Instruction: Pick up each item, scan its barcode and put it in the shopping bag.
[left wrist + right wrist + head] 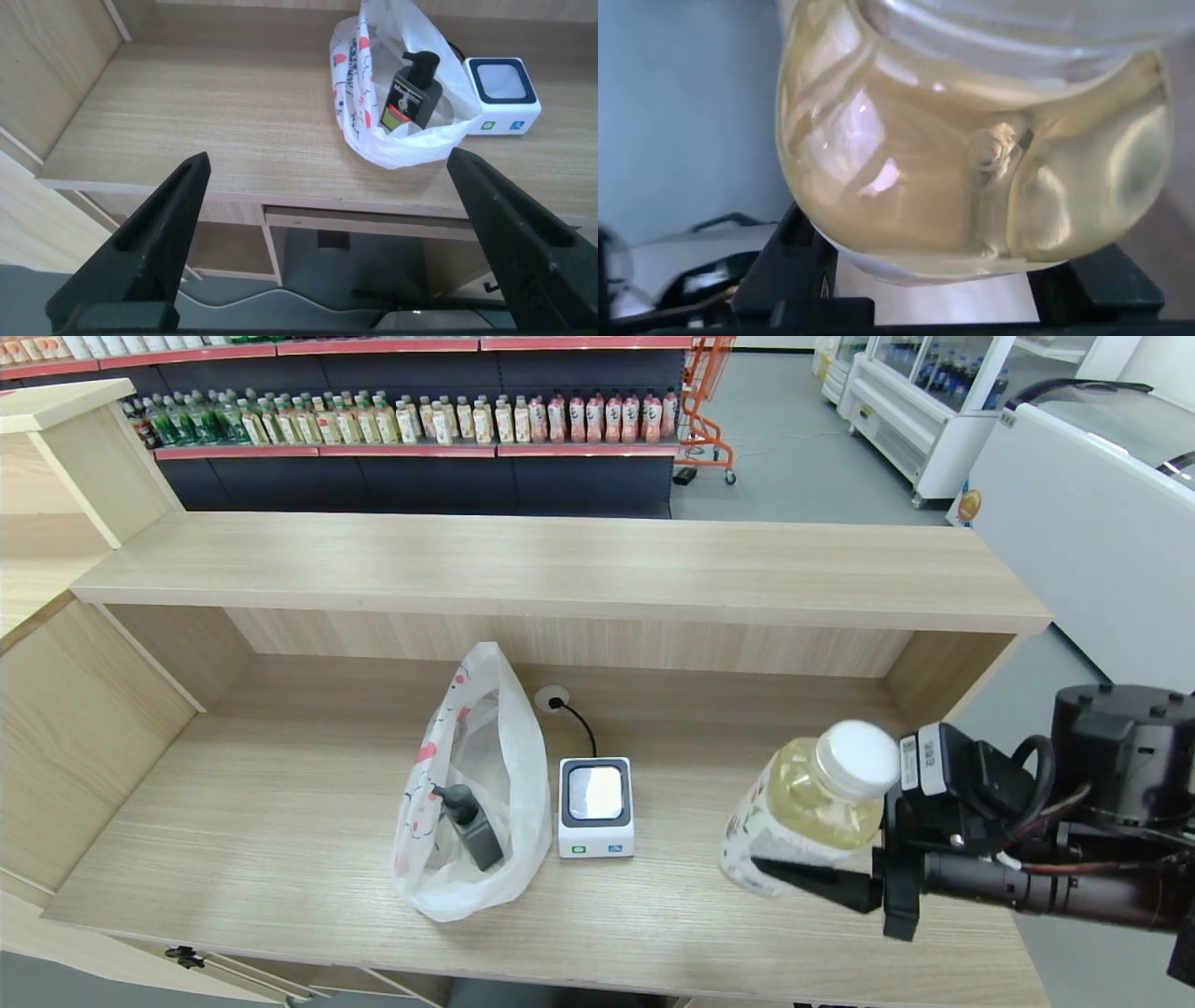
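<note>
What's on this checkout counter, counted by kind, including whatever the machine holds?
Shopping bag: 1
Bottles: 2 (dark pump bottle inside the bag, drink bottle held up)
Scanner: 1
Total: 4

A shop — shelves of bottled drinks (411, 420) along the top, freezers (1083, 513) upper right, checkout counter (280, 821) with scanner (596, 805) below.

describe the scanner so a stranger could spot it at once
On the wooden counter, look just right of the white shopping bag. The scanner is the only box there: small, white, dark-framed glass top, black cable behind.
</note>
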